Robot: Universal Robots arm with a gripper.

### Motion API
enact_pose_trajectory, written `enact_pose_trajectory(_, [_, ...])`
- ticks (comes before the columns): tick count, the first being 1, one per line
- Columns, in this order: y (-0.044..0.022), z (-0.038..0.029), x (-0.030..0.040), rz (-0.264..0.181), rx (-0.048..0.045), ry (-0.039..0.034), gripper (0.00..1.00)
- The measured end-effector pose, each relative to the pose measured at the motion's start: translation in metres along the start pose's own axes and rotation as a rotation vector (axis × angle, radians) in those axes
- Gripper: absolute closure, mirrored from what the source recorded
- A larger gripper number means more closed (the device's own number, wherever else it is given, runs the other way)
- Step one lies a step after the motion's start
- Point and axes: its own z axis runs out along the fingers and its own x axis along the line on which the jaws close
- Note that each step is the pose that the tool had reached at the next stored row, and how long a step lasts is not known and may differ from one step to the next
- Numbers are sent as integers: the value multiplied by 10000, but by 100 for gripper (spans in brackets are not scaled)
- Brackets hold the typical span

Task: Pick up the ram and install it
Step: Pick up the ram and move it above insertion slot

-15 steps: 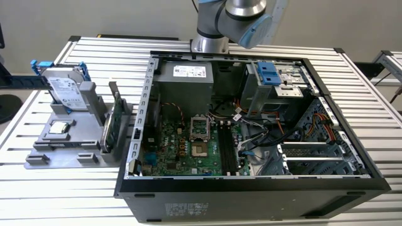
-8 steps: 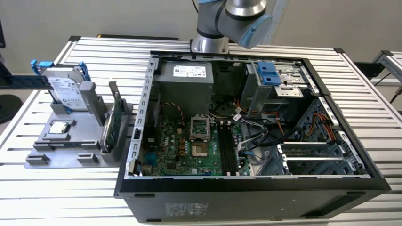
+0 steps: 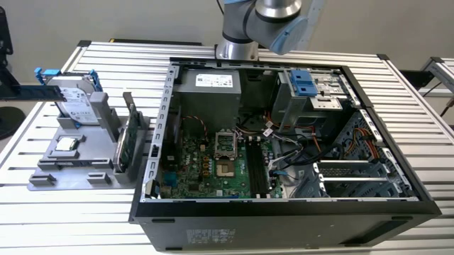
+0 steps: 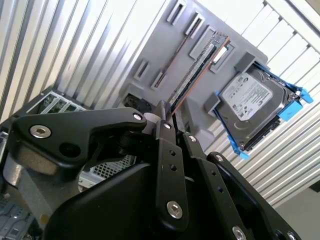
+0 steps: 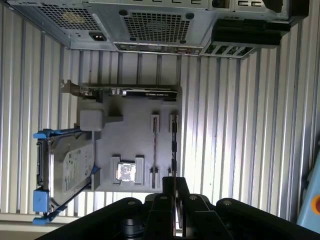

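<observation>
In the exterior view you have the open computer case [image 3: 284, 220] lying on the slatted worktop [image 3: 85, 228]. Its motherboard [image 3: 206, 170] faces up, and loose cables [image 3: 287, 151] crowd just beside the long black slots [image 3: 257, 170]. To the exterior view's left of the case sits the grey fixture [image 3: 64, 178]. It carries the hard drive [image 3: 78, 101] in its blue bracket at the far end, a processor chip [image 3: 67, 143] in the middle, and the green card [image 3: 122, 151] on edge along the side nearest the case. Your arm [image 3: 273, 16] rises behind the case and leaves the picture at the top. At the exterior view's left edge the gripper [image 3: 14, 91] points straight down, clenched on the ram [image 3: 42, 92]. The ram hangs above the fixture, clear of it, pointing toward the case and well apart from the slots. In the second wrist view you look down the black fingers [image 4: 169, 155], which meet on the near end of the ram [image 4: 197, 65]. The stick runs out from them over the fixture, with the hard drive beside it. In the first wrist view the ram [image 5: 173, 145] shows edge-on, straight out from the gripper [image 5: 175, 185]. The chip lies beside it, the green card crosses beyond its far end, and the case stands past that.
</observation>
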Motion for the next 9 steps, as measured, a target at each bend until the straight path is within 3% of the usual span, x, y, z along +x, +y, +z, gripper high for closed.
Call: enact_pose_trajectory(9, [111,4,-4,0,1,0,100])
